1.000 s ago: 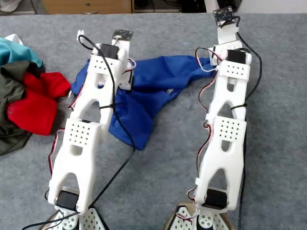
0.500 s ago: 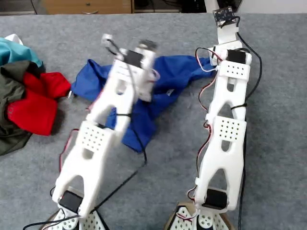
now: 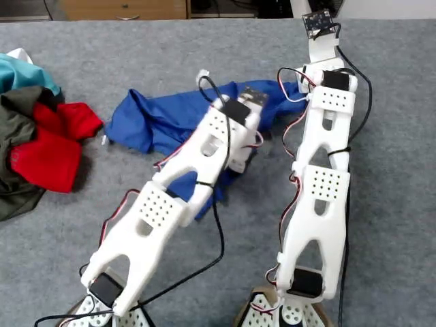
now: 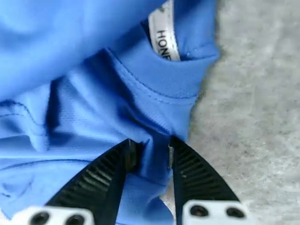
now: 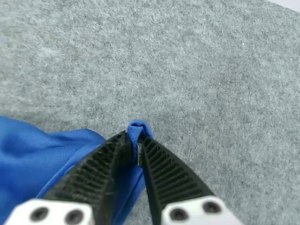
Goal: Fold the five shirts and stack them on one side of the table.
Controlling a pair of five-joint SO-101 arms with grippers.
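A blue shirt (image 3: 153,122) lies crumpled across the far middle of the grey table. In the high view the left arm (image 3: 221,136) slants over the shirt's middle. My left gripper (image 4: 149,151) is part open around a fold of the blue shirt (image 4: 93,108) just below the collar, near its white label (image 4: 165,35). The right arm (image 3: 327,102) stands straight at the shirt's right end. My right gripper (image 5: 139,140) is shut on a small corner of the blue shirt (image 5: 42,145), low over the grey surface.
A heap of other shirts sits at the left edge: a red one (image 3: 51,146), a teal one (image 3: 24,73) and a dark olive one (image 3: 17,102). Bare grey table (image 3: 388,177) spreads to the right and along the front. Wooden furniture (image 3: 122,8) stands behind the far edge.
The left arm has swung to the right across the blue shirt, from its left part to near the right arm, and the cloth has shifted with it. The right arm has kept still.
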